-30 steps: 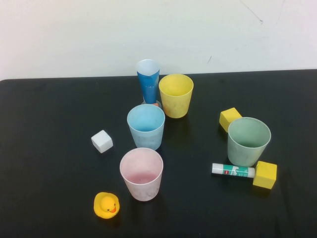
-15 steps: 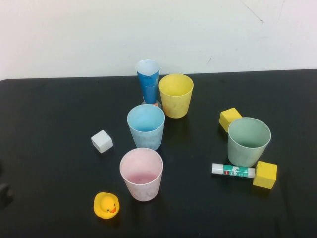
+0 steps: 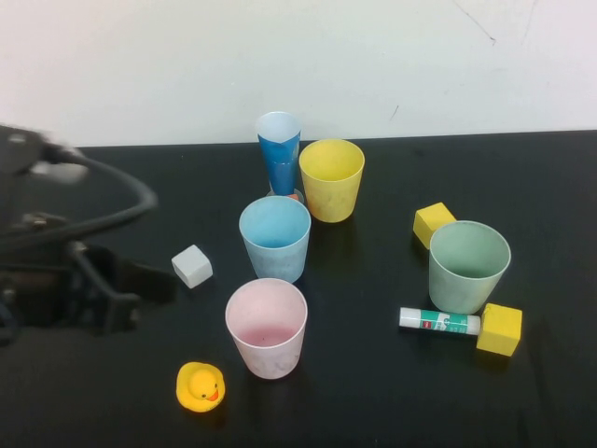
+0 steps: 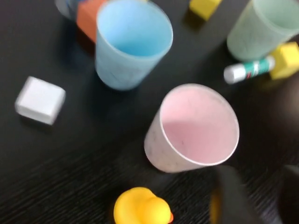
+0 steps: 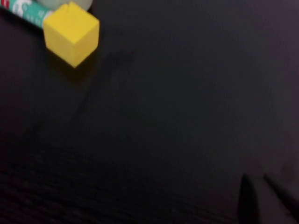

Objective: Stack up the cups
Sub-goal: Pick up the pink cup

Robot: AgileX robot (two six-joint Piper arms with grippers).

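Newly arrived left gripper (image 3: 140,289) near seemingly empty pink cup (image 3: 267,327).

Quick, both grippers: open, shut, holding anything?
Left gripper: at table's left, beside the white cube, empty; opening unclear.
Right gripper: shut, empty.

Matte black tabletop (image 3: 522,401) spans the full width of the high view, backed by a plain off-white wall (image 3: 168,65) with faint scuff marks; lighting even and diffuse.
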